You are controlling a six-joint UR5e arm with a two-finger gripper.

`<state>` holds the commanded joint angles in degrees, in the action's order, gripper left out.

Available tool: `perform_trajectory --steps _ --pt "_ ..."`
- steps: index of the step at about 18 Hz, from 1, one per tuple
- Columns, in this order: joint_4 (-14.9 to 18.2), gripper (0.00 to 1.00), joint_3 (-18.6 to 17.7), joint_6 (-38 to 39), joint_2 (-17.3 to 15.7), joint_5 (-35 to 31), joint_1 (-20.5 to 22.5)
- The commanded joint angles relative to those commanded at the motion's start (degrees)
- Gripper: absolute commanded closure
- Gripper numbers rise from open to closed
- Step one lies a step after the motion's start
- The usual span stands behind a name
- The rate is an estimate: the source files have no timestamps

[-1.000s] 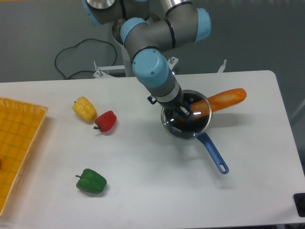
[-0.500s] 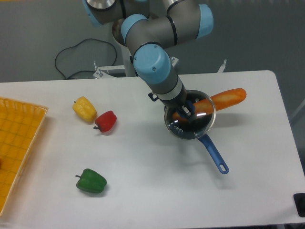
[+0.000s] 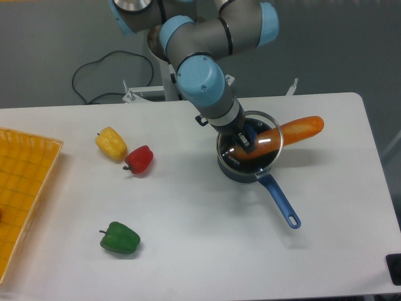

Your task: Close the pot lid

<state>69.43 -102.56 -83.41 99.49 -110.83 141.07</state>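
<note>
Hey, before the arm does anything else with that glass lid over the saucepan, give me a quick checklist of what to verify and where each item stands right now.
1. Fingers hold the lid's knob: the gripper is at the centre of the lid; the grip itself is hidden by the wrist. Cannot tell.
2. Lid centred over the pot: roughly overlaps the pot, sitting a bit up and right of it in this view. Cannot tell.
3. Lid level and seated on the rim: it looks raised, with the pot wall showing below it. Not ok.
4. Pot handle free: it points toward the front right, nothing on it. Ok.
5. Orange vegetable clear of the lid: it lies across the pot under the lid and shows through the glass. Not ok.
</note>
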Motion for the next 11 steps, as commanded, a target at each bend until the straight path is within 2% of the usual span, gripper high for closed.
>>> perform_trajectory --steps 7,11 --pt "-0.17 0.44 -1.41 0.0 -0.09 0.09 0.26" --pt "-1.93 0.44 -2.46 -0.09 -0.09 0.0 0.7"
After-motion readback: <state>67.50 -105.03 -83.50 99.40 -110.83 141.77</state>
